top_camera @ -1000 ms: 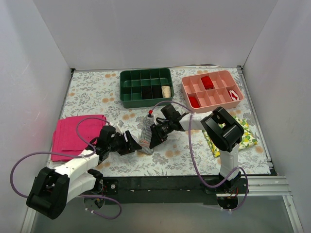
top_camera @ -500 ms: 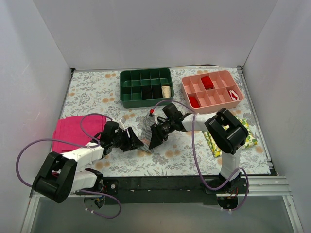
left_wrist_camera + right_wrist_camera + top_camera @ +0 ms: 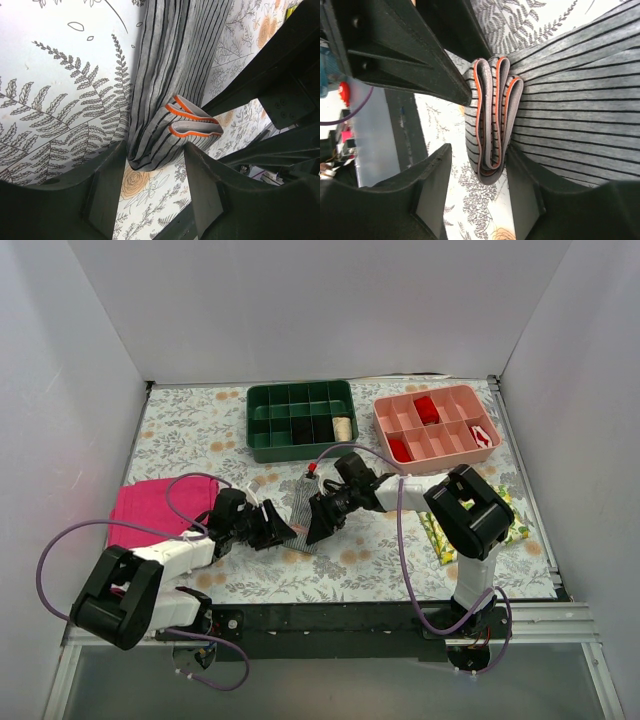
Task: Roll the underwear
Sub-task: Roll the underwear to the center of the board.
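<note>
The underwear point(image 3: 300, 508) is a grey-and-white striped strip on the flowered mat, its near end rolled into a small coil with orange trim. My left gripper point(image 3: 277, 531) is open at the coil's left side. In the left wrist view the coil point(image 3: 187, 125) lies just past the fingertips point(image 3: 114, 172), with fabric touching both. My right gripper point(image 3: 320, 524) is open at the coil's right side. In the right wrist view the coil point(image 3: 492, 125) hangs between the fingers point(image 3: 525, 185), against the right one and apart from the left.
A green compartment tray point(image 3: 262, 400) and a pink compartment tray point(image 3: 452, 452) stand at the back. A magenta cloth point(image 3: 150, 512) lies at the left, and a lemon-print cloth point(image 3: 512, 525) at the right under the right arm.
My left gripper has moved only slightly, at the near end of the underwear. The right gripper has barely moved.
</note>
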### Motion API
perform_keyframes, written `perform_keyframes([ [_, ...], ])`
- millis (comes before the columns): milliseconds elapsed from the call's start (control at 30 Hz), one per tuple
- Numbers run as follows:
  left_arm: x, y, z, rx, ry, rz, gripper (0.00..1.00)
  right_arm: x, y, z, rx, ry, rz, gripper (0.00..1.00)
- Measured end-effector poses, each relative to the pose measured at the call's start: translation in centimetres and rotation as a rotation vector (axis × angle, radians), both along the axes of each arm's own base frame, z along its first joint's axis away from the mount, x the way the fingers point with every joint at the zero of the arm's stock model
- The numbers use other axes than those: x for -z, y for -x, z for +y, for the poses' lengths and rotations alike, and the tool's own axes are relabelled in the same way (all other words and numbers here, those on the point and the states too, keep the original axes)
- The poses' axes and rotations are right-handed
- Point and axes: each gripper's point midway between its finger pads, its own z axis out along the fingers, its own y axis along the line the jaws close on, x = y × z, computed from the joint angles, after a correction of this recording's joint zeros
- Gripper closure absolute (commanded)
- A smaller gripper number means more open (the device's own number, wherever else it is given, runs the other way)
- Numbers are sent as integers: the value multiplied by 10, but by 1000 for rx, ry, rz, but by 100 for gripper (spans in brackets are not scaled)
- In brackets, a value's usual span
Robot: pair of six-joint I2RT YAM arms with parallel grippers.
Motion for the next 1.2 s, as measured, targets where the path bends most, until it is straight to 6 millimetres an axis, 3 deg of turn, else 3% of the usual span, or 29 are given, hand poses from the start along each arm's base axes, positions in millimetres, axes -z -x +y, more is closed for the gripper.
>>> perform_keyframes([
  [200,1,-3,-2,1,4,6,51,9,-3,0,29,46,-19,76],
  [433,-2,-5,-4,1,17,-1,41,18,-11,-1,79,109,-20,78],
  [767,-5,-5,-4,1,17,-15,39,21,-16,0,97,154,-20,78],
  [1033,0,-8,-5,0,17,-11,54,21,-17,1,94,166,-18,77],
  [1200,5,-9,-5,-4,11,-2,70,21,-18,1,89,168,-22,76],
])
